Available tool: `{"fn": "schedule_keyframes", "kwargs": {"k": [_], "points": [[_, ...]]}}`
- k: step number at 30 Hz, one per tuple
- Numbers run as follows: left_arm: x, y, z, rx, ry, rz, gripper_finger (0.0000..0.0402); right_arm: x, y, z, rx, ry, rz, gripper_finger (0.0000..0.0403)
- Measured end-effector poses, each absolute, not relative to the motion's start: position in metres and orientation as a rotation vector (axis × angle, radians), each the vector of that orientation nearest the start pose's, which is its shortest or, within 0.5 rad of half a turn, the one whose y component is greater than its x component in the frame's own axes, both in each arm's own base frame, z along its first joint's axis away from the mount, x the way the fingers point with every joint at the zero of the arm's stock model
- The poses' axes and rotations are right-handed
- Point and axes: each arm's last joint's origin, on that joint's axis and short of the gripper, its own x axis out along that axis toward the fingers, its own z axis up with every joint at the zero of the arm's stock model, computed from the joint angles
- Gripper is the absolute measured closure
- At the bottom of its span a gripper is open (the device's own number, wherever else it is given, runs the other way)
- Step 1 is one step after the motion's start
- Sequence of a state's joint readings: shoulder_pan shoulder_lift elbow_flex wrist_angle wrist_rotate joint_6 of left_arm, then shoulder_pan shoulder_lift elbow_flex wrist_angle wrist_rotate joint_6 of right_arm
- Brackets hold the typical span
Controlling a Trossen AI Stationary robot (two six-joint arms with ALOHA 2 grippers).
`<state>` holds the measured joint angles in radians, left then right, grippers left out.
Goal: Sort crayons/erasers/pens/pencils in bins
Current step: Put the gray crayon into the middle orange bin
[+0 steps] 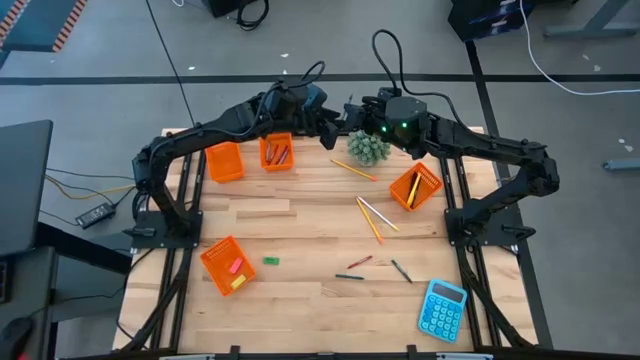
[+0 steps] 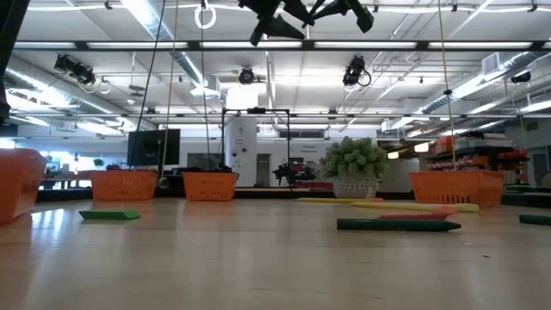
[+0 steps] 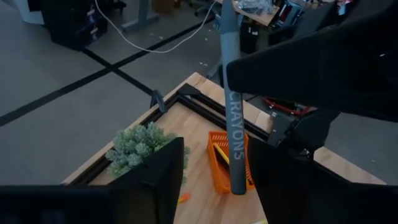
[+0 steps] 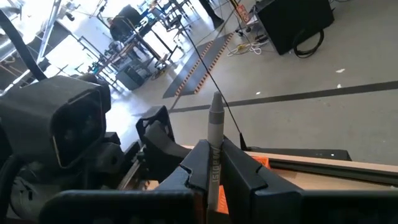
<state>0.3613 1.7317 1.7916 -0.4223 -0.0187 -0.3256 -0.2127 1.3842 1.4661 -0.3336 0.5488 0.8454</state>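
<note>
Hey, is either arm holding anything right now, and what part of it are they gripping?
The right end effector grips a grey crayon by its middle, tip free. The left end effector brackets it without clearly gripping.

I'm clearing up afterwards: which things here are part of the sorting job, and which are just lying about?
Job: four orange bins; grey crayon, up near the plant in the right gripper jaws, left gripper open around it; loose pencils, pens, red crayon, green eraser.
Lying about: potted plant, blue calculator.
</note>
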Motion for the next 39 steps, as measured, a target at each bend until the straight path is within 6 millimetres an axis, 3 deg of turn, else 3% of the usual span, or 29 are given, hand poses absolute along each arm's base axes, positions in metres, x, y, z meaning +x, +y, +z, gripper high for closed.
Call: {"fn": "schedule_keyframes", "kwargs": {"k": [8,17,28,39], "points": [[0.368,0.140,0.404,-0.380,0.300,0.431,0.0257,0.290,-0.078,0.420,0.752,-0.079,-0.815,0.0368],[0.368,0.139,0.404,-0.386,0.303,0.427,0.0367,0.290,-0.078,0.419,0.752,-0.075,-0.813,0.0368],[0.366,0.139,0.400,-0.505,0.320,0.435,0.0351,0.289,-0.077,0.414,0.745,-0.003,-0.815,0.0359],[0.356,0.151,0.391,-0.542,0.397,0.599,0.0367,0.287,-0.075,0.407,0.751,0.090,-0.801,0.0249]]}}
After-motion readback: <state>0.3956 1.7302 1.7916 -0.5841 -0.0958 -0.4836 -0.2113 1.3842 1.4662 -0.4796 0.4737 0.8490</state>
